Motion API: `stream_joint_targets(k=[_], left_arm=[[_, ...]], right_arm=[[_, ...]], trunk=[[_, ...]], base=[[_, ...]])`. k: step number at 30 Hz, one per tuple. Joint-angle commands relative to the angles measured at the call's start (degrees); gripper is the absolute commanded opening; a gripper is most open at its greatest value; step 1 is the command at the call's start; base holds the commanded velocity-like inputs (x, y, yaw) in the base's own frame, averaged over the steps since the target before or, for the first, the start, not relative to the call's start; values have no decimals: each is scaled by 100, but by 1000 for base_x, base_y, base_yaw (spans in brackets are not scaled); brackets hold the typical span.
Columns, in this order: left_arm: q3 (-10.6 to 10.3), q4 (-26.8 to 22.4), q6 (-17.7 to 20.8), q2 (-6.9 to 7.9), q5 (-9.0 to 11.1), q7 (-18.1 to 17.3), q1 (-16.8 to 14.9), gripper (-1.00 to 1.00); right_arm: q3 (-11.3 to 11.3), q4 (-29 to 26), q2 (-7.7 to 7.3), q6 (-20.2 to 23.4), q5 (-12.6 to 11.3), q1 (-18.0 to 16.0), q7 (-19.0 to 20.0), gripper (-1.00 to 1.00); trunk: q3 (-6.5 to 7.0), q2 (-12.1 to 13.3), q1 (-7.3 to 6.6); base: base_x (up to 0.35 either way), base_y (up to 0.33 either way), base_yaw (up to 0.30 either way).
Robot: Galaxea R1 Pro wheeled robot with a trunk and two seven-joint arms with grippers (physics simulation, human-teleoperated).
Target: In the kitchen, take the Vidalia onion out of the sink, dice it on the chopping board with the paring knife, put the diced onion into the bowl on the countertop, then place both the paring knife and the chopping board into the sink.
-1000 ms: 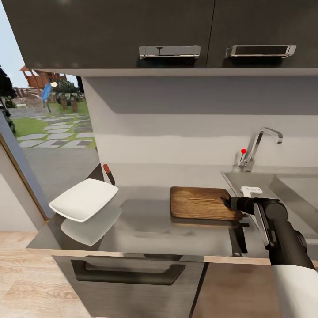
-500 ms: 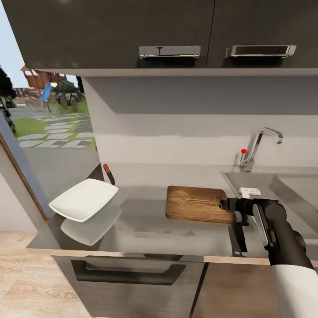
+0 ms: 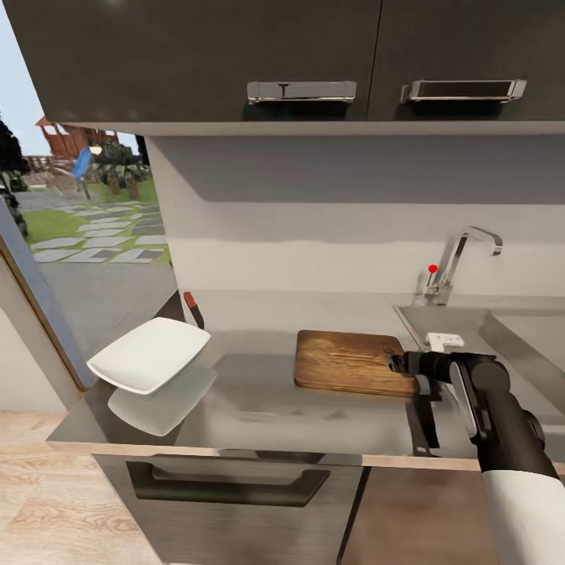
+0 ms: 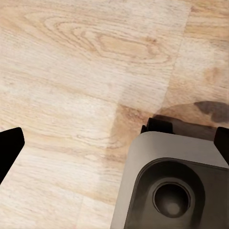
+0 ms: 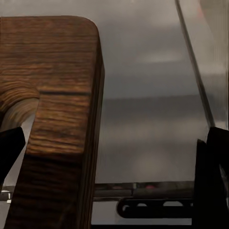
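The brown chopping board [image 3: 349, 361] lies on the grey countertop [image 3: 259, 400], just left of the sink [image 3: 463, 326]. My right gripper [image 3: 396, 363] is at the board's right short end, by the handle slot. In the right wrist view the board [image 5: 57, 95] fills one side between the fingers [image 5: 212, 181], and the gripper [image 5: 112, 162] is wide open. The white bowl [image 3: 149, 353] sits at the counter's left end. Behind it the paring knife [image 3: 192, 308] leans on the wall, red handle up. My left gripper [image 4: 114, 148] hangs open over the floor. The Vidalia onion is hidden.
A chrome faucet [image 3: 459, 259] with a red knob stands behind the sink. Dark upper cabinets [image 3: 302, 63] hang overhead. A window [image 3: 78, 220] opens at the left. The light wood floor [image 4: 71, 71] lies below, with part of my base [image 4: 176, 186] in the left wrist view.
Between a second and half a second ago, my right gripper and the chopping board shifted slightly left together. Since then nothing has visibly moved.
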Motion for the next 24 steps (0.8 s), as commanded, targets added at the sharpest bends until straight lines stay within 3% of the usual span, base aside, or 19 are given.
stream_joint_targets(k=[1, 10, 24], left_arm=[[-9, -10, -11, -1, 53, 7, 3, 100], [-26, -7, -16, -8, 59, 7, 3, 100], [-27, -2, -16, -17, 62, 7, 3, 100]], right_arm=[[-8, -28, -5, 15, 126, -4, 25, 100], [-9, -1091, -50, 57, 127, -4, 48, 100], [20, -1217, -37, 60, 125, -4, 50, 100]], trunk=[[-5, -3, 0], [-5, -3, 0], [-5, -3, 0]], base=[[0, 0, 0], [-2, 0, 0], [-289, 0, 0]])
